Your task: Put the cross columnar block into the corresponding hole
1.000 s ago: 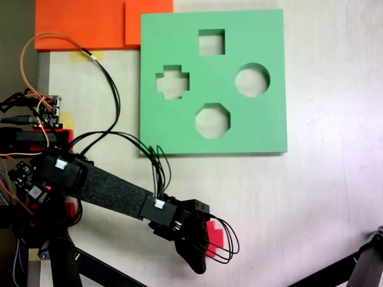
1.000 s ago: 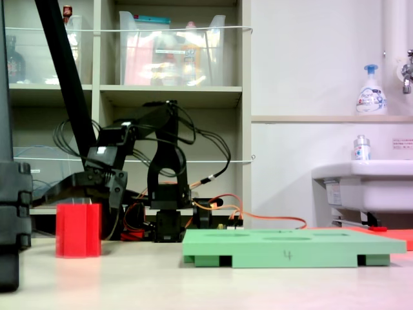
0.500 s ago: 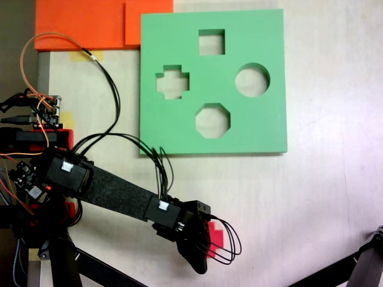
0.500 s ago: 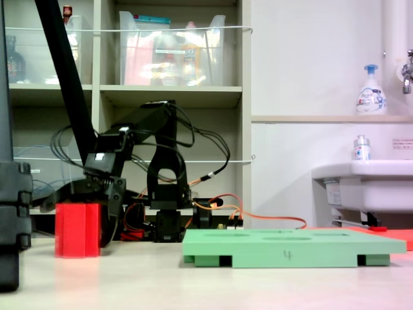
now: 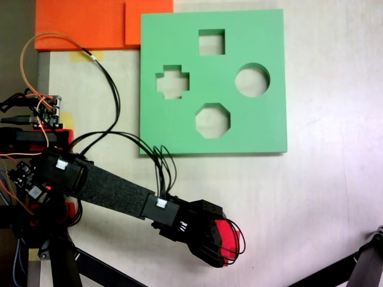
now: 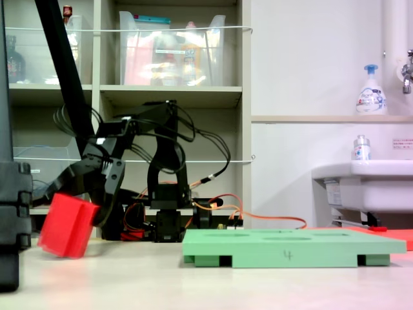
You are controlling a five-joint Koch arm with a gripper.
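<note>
The cross columnar block (image 5: 228, 238) is bright red and sits in my gripper (image 5: 219, 245) near the lower middle of the table, mostly covered by the black jaws and cables. From the side, the block (image 6: 66, 225) is tilted, one corner low and at the tabletop, with my gripper (image 6: 82, 201) shut on its upper part. The corresponding hole (image 5: 172, 82) is the plus-shaped cutout at the left of the green board (image 5: 257, 128), far above the gripper in that view. From the side, the board (image 6: 290, 246) lies flat to the right of the block.
The board also has a square cutout (image 5: 211, 42), a round one (image 5: 252, 80) and an octagonal one (image 5: 212, 120). Orange foam sheets (image 5: 84, 24) lie at the top left. The arm's base and wires (image 5: 36, 149) fill the left edge. A black stand leg (image 5: 359, 263) enters at bottom right.
The gripper has closed on the red block and tipped it: the block stood upright on the table, now it is tilted. From above, the gripper has shifted slightly right over it.
</note>
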